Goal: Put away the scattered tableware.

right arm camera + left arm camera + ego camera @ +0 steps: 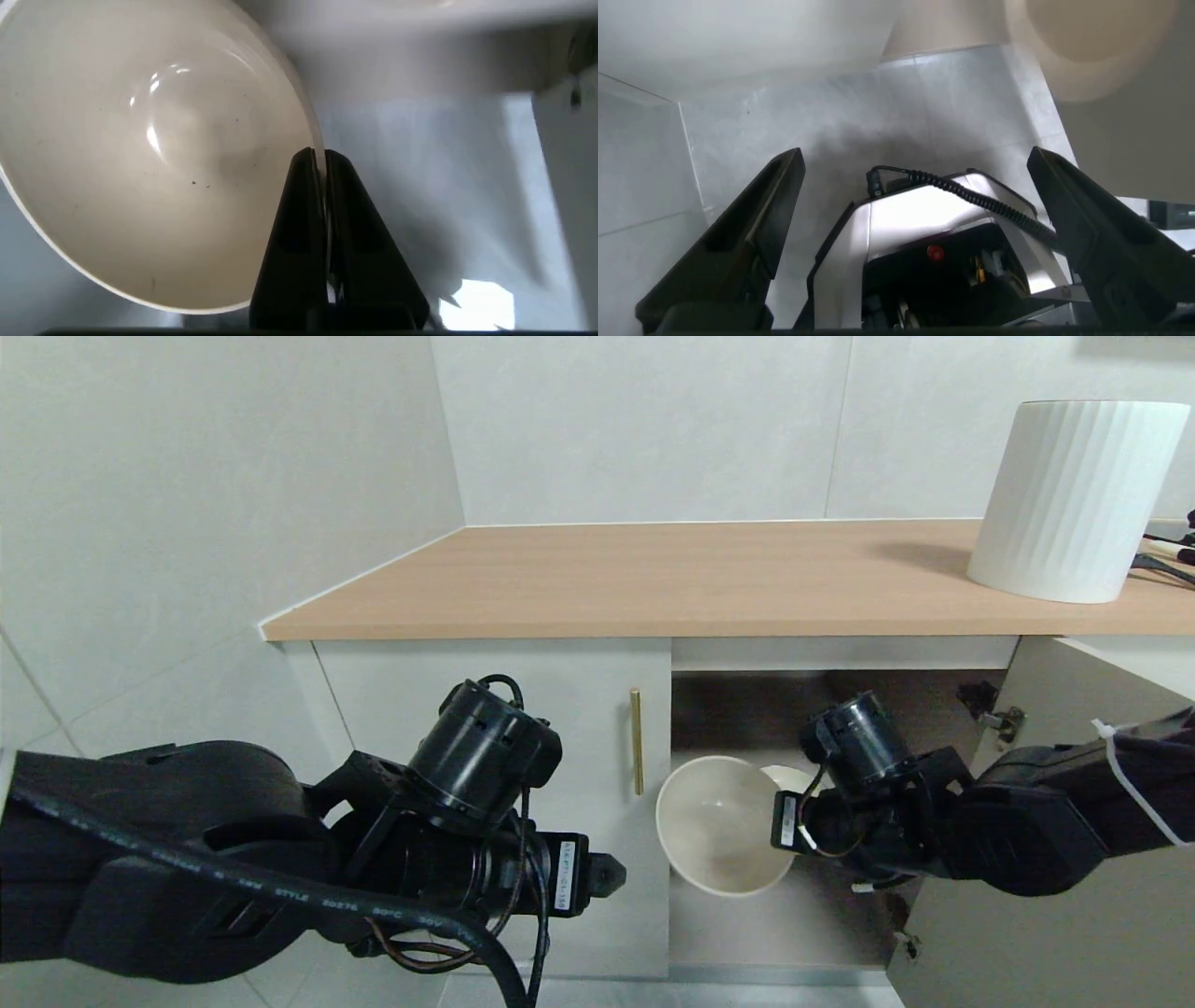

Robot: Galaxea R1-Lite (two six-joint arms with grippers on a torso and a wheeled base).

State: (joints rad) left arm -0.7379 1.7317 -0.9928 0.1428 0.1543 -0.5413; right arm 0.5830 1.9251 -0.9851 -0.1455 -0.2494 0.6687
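Note:
A cream bowl (pixel 721 823) hangs tipped on its side at the mouth of the open cabinet (pixel 840 663) under the counter, its hollow facing me. My right gripper (pixel 323 177) is shut on the bowl (pixel 159 149), pinching its rim; in the head view it (pixel 782 821) sits at the bowl's right edge. A second pale dish (pixel 794 777) peeks out behind the bowl inside the cabinet. My left gripper (pixel 915 243) is open with nothing between its fingers, held low in front of the closed left cabinet door (pixel 504 709); in the head view one finger shows past its wrist.
The wooden counter (pixel 709 579) carries a ribbed white container (pixel 1074 499) at the right, with some utensils (pixel 1167 555) beside it. The right cabinet door (pixel 1055 915) stands swung open. A brass handle (pixel 636 741) runs down the closed left door. Tiled walls close off the left and back.

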